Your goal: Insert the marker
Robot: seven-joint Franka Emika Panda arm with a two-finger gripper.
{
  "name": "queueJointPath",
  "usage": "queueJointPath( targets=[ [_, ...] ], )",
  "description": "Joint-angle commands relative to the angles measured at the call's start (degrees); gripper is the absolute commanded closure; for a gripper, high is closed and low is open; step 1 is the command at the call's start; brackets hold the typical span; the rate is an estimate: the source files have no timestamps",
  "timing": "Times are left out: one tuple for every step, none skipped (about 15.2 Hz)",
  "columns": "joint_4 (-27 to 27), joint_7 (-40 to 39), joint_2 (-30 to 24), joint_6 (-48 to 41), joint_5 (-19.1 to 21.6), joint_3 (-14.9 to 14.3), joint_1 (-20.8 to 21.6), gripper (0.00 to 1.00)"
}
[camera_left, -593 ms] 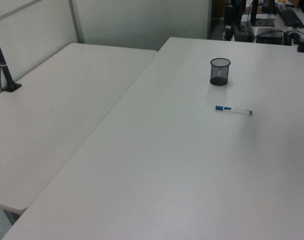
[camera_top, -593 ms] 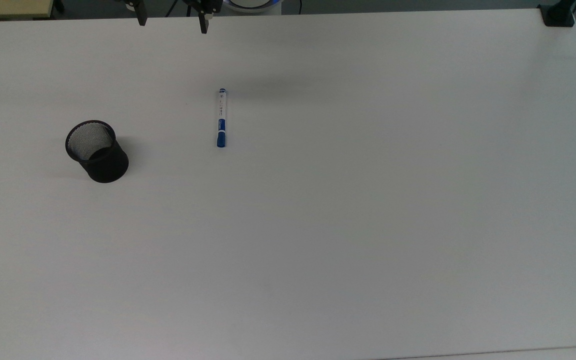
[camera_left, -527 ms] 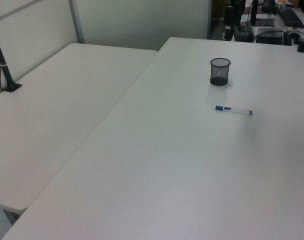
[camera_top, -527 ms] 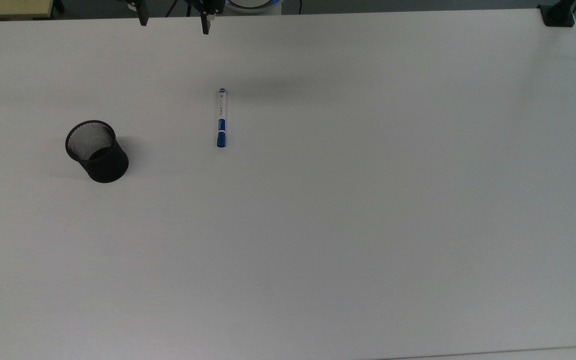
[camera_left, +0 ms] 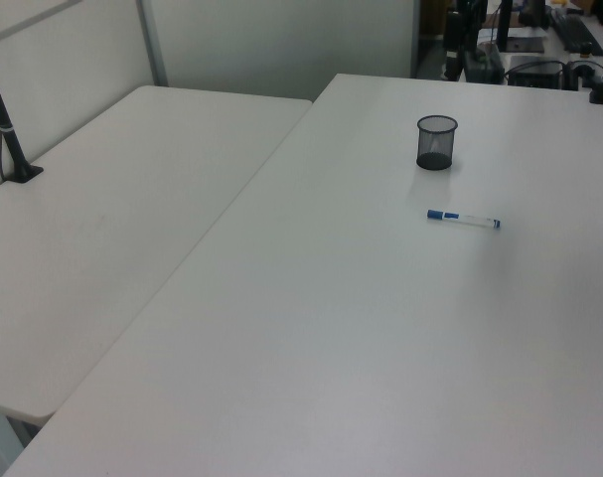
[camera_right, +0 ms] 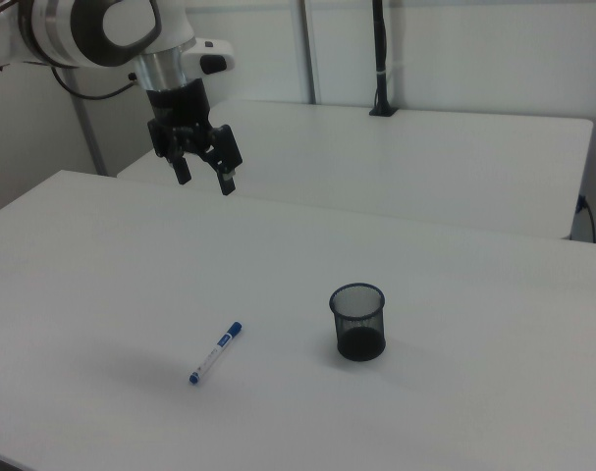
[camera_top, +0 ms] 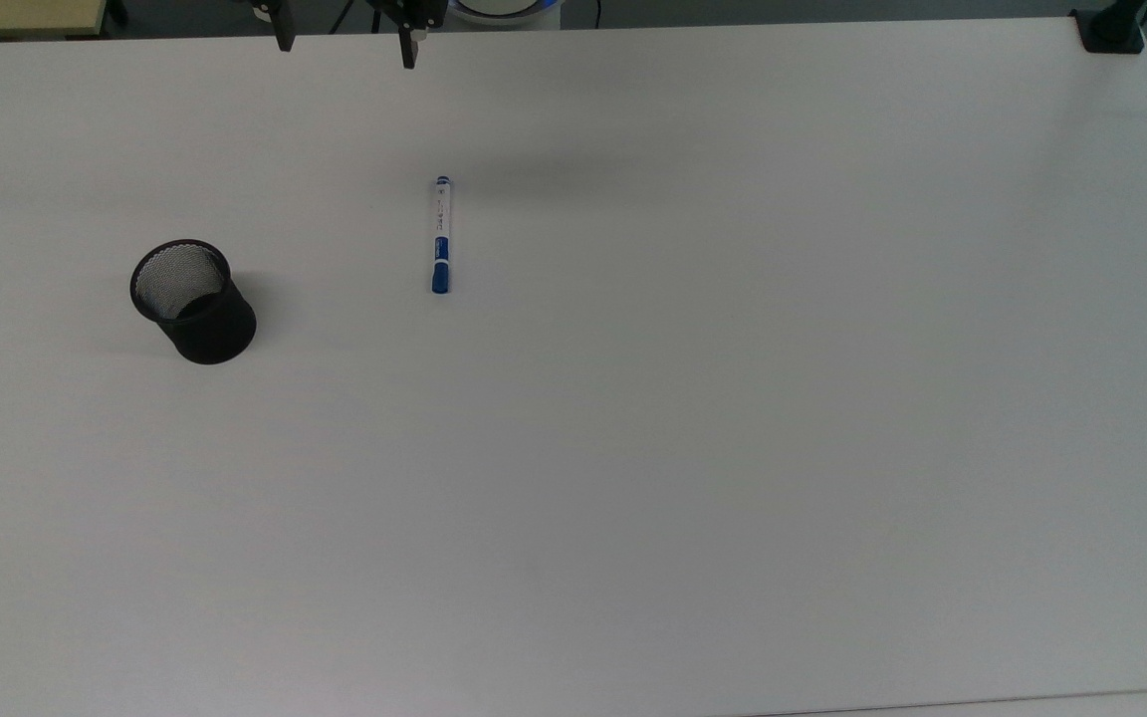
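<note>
The marker (camera_right: 215, 352) lay flat on the white table (camera_right: 455, 422), well apart from the upright mesh cup (camera_right: 357, 322) and apparently waiting to be picked up. Beyond both, the gripper (camera_right: 203, 179) hung high above the table's far side, fingers spread wide and holding nothing, a stance that looked ready for a descent onto the barrel.

The marker (camera_top: 441, 236) lies flat on the table (camera_top: 693, 418). The cup (camera_top: 193, 302) stands apart, to the top view's left. The gripper (camera_right: 204, 181) hangs above the table's far edge.
</note>
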Motion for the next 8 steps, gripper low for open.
queueJointPath(
  targets=[
    [-0.4, 1.1, -0.5, 1.4, -0.3, 0.5, -0.4, 0.0],
    [-0.4, 1.1, -0.5, 1.4, -0.3, 0.5, -0.4, 0.0],
    [-0.4, 1.1, -0.5, 1.3, -0.3, 0.5, -0.5, 0.0],
    [-0.5, 0.5, -0.6, 1.1, -0.3, 0.4, -0.6, 0.0],
    [-0.9, -0.5, -0.7, 0.9, -0.5, 0.2, 0.0, 0.0],
    [-1.8, -2.4, -0.4, 1.0, -0.9, 0.2, 0.1, 0.0],
    [-3.1, -5.9, -0.1, 1.4, -1.0, 0.4, 0.1, 0.0],
    [-3.9, -9.0, 0.5, 1.5, -1.1, 0.5, 0.1, 0.0]
  ],
)
